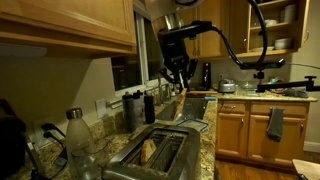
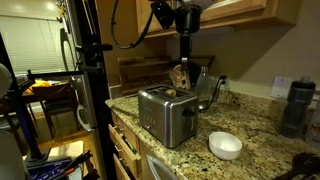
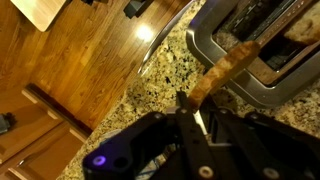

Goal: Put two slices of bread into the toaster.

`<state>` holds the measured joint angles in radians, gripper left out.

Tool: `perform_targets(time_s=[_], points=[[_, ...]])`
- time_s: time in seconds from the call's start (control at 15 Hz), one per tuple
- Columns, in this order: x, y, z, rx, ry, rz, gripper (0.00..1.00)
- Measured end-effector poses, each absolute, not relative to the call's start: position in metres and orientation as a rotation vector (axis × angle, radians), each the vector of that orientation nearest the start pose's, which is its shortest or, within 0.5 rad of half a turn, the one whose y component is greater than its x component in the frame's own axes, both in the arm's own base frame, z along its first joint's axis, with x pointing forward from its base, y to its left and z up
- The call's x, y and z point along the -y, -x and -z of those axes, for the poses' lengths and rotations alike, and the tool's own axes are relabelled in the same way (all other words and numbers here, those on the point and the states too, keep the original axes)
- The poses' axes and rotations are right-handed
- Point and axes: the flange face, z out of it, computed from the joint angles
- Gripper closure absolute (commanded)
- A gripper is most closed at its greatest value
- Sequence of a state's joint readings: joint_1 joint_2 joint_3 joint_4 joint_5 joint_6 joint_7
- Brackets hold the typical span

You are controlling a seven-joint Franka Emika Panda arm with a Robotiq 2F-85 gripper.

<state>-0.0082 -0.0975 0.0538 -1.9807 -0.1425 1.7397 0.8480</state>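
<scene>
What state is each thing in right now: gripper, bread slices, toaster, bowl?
gripper: shut on held slice.
held slice: gripped, in the air above the toaster.
second slice: standing in a toaster slot.
toaster: upright, one slot filled, other looks empty.
white bowl: upright, looks empty.

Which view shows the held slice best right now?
Wrist view: slice close and well lit, a bit soft; gripper dark. In an exterior view the toaster is clear but dim; in both, the slice is small and shadowed.
</scene>
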Motion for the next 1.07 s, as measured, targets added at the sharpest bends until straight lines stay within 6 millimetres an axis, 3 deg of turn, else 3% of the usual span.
perform_targets(time_s=[0.4, 1.07], points=[[-0.042, -0.512, -0.498, -1.185, 3.057, -0.152, 0.9], [-0.072, -0.505, -0.493, -1.125, 3.073, -0.301, 0.9]])
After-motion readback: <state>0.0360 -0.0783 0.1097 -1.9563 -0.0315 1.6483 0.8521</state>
